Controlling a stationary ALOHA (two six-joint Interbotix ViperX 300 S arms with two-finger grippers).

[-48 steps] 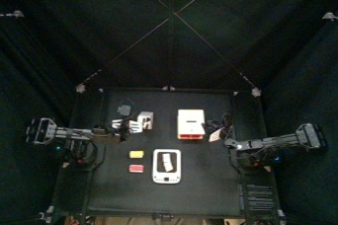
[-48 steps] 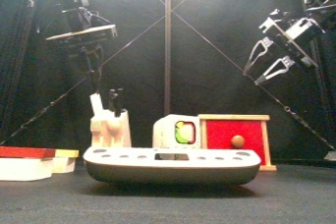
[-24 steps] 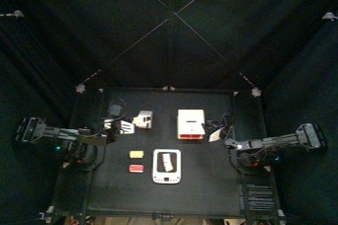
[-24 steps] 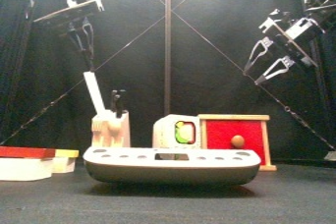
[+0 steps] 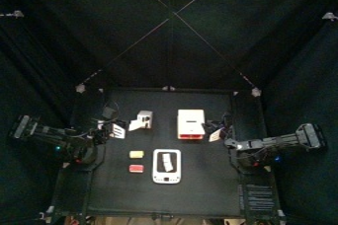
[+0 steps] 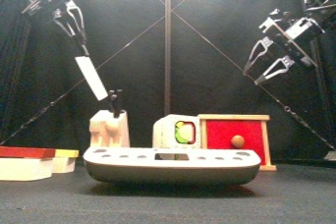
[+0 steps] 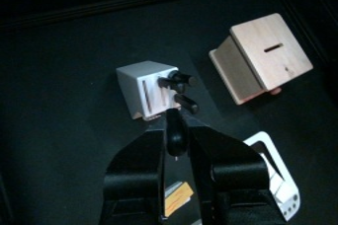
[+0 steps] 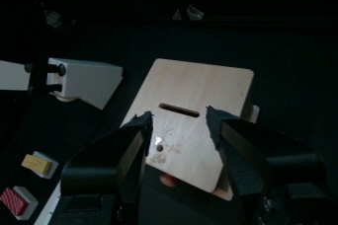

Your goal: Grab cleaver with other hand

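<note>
- One half of the job looked done: the left gripper (image 6: 69, 17) pinched the handle of the cleaver (image 6: 89, 78) and held it in the air, blade hanging down at a slant above the white knife block (image 6: 109, 130).
- In the left wrist view the jaws were pressed together on the dark handle, with the knife block (image 7: 146, 89) below them on the table (image 7: 66, 91), toward its left edge.
- Two knives with black handles remained seated in the block.
- The right gripper (image 6: 280, 51) hovered high near the right edge, well apart from the cleaver; its jaws were spread and held nothing.
- In its wrist view it hung over the wooden box (image 8: 196, 120), not the cleaver.
- What was left, by my judgement: bringing the two arms together, closing the right jaws on the cleaver, then releasing the left.
</note>
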